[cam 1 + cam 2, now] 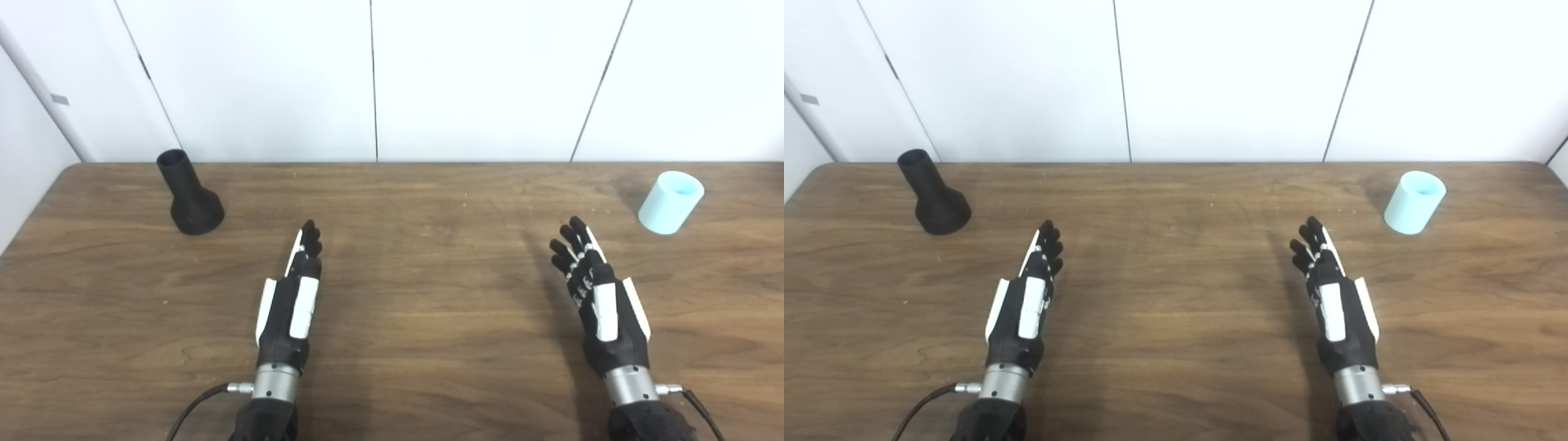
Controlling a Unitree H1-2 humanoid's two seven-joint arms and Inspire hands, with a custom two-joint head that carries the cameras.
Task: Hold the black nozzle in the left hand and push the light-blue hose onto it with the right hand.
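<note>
flared black plastic nozzle [191, 196] upright far left, short light-blue hose cylinder [670, 201] far right on brown wooden table [416, 245]; left hand [291, 306] and right hand [597, 300] empty, fingers extended, slightly apart.

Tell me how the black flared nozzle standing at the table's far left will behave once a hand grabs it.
The black flared nozzle stands upright on its wide base, so it probably resists tipping. Its narrow neck offers the easier grip. It looks rigid with a matte surface, so likely not slippery. Laid on its side, its round taper would probably roll in an arc.
</note>
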